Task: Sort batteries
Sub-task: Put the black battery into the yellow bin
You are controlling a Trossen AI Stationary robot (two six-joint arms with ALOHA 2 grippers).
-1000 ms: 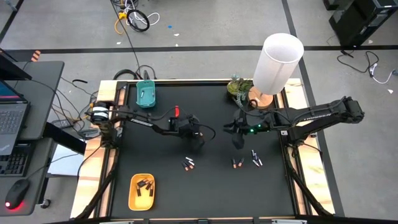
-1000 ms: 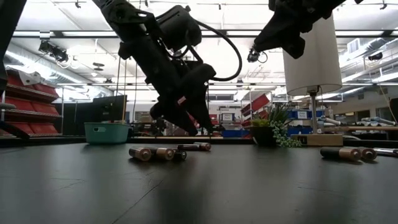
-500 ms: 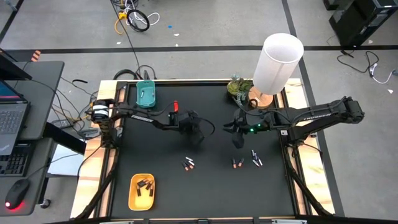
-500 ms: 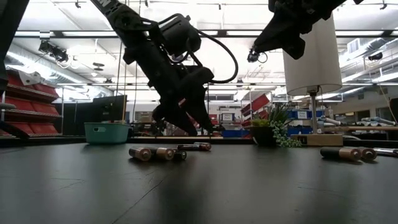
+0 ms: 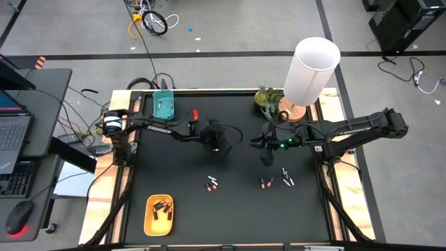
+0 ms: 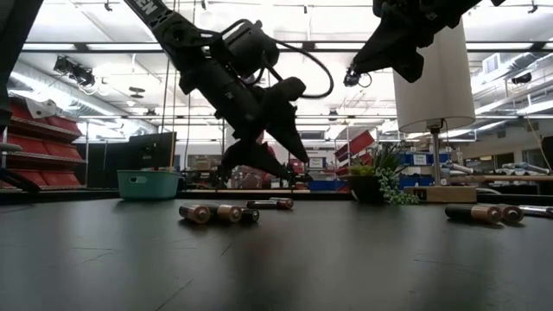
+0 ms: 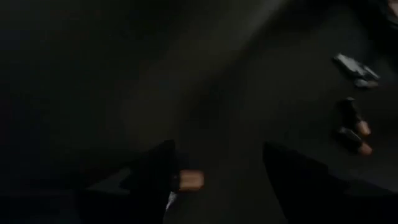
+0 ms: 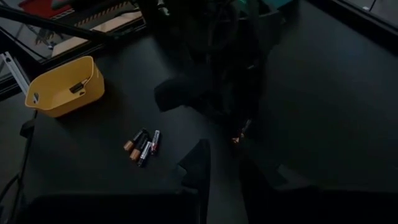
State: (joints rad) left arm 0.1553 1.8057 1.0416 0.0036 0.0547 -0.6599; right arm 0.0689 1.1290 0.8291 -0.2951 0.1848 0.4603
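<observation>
Small batteries lie on the black table in three clusters (image 5: 211, 183), (image 5: 265, 183), (image 5: 286, 176); the low view shows them lying on their sides (image 6: 216, 212). More lie in the yellow tray (image 5: 148, 224). My left gripper (image 5: 219, 139) hangs above the table's middle, far of the left cluster, with a dark battery with an orange end (image 7: 188, 180) between its fingers. My right gripper (image 5: 267, 159) waits above the table just far of the middle cluster, its fingers a narrow gap apart (image 8: 224, 162). My left gripper has the battery by a part that the dark picture hides; only its orange end (image 7: 188, 180) shows, right beside one finger (image 7: 158, 174). The battery is lifted clear of the table and shows as a slim slanting piece (image 8: 241, 132) under the gripper.
The teal tray (image 5: 164, 108) stands at the table's far left. A white-shaded lamp (image 5: 313, 66) and a small plant (image 5: 267, 97) stand at the far right corner. Wooden rails edge the table's left and right sides. The middle of the black table has small batteries on it.
My left gripper has moved toward the table's far edge and tipped, so its fingers point more level than before. The batteries on the table have stayed where they were.
</observation>
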